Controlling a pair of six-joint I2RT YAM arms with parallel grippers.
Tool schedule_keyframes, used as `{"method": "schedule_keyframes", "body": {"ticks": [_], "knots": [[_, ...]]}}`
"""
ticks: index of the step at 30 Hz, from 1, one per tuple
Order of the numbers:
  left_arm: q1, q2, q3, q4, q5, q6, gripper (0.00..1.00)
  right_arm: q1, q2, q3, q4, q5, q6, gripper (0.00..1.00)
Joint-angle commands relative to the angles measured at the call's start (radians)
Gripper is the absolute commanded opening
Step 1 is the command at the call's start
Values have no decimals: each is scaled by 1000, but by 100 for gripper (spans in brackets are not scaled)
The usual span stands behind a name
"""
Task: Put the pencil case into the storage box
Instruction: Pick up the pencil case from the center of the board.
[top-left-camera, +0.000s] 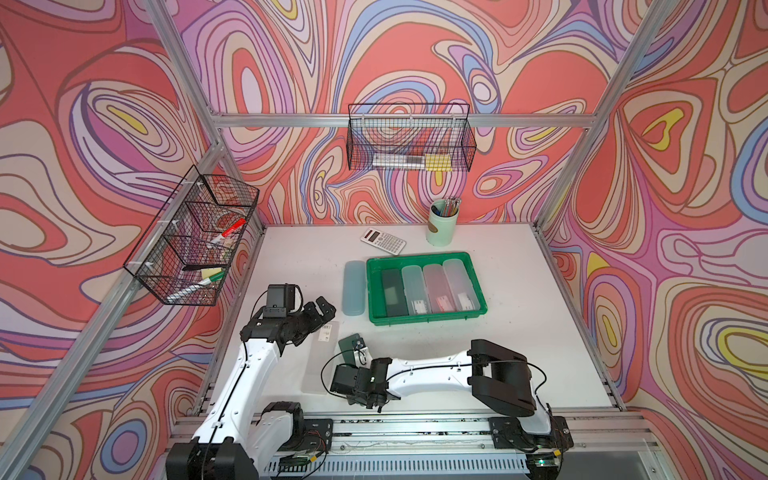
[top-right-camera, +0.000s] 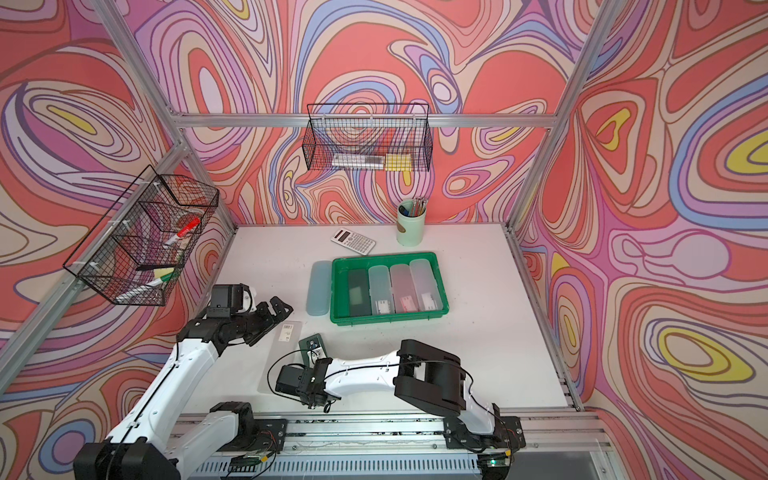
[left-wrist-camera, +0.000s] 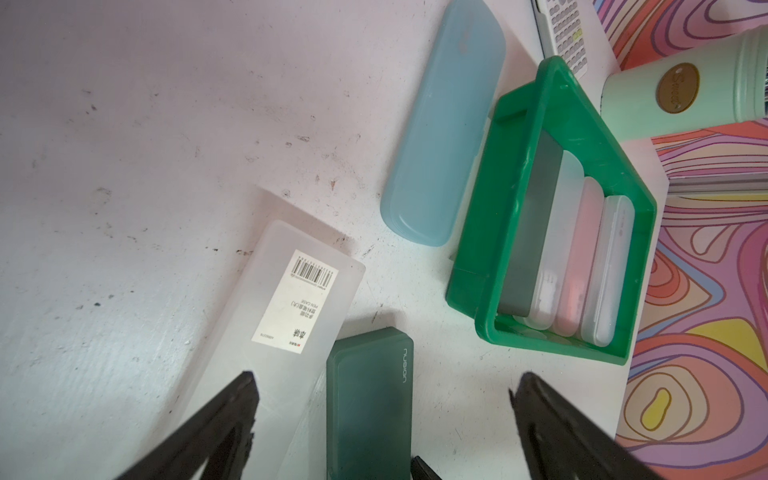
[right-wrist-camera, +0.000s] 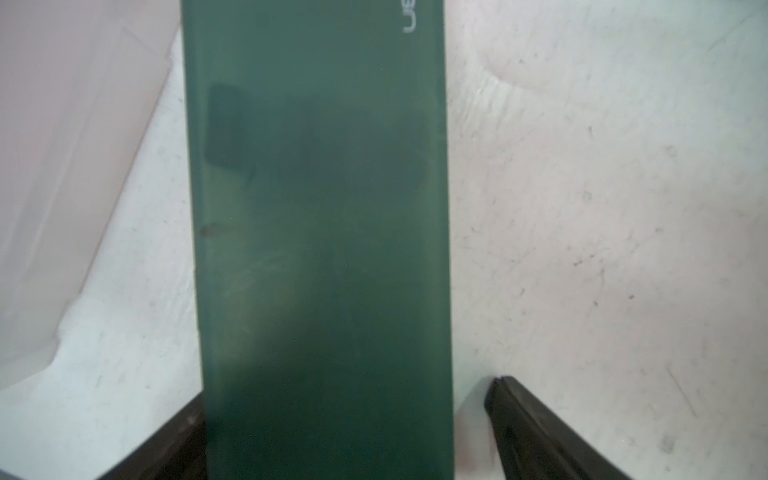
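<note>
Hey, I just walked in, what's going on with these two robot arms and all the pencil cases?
The right claw straddles a dark green pencil case lying on the table, jaws open on either side, not yet clamped. The left claw hangs open and empty nearby. The green storage box already holds four cases side by side. A blue case lies beside it, and a frosted case lies by the dark green one.

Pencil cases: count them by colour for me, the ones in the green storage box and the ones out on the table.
Frosted clear pencil cases: 3
Pink pencil case: 1
Light blue pencil case: 1
Dark green pencil case: 1
Dark grey pencil case: 1
Total: 7, four in the storage box, three on the table.
</note>
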Motion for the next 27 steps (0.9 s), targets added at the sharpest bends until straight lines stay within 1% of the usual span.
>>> {"method": "schedule_keyframes", "body": {"ticks": [1, 5, 10, 17, 22, 27], "knots": [[6, -8, 6, 11, 9, -10, 99, 3, -9, -20, -31, -24, -32, 93], [6, -17, 6, 5, 9, -9, 100, 9, 3, -22, -27, -23, -39, 88], [6, -29, 15, 4, 16, -15, 99, 27, 60, 33, -109, 13, -41, 79], [5, -39, 59, -35, 15, -6, 99, 30, 7, -20, -83, 39, -21, 65], [6, -45, 93, -68, 34, -6, 99, 31, -51, -49, -81, 59, -50, 62], [6, -74, 123, -90, 35, -8, 99, 30, -125, -83, -70, 75, -87, 61]]}}
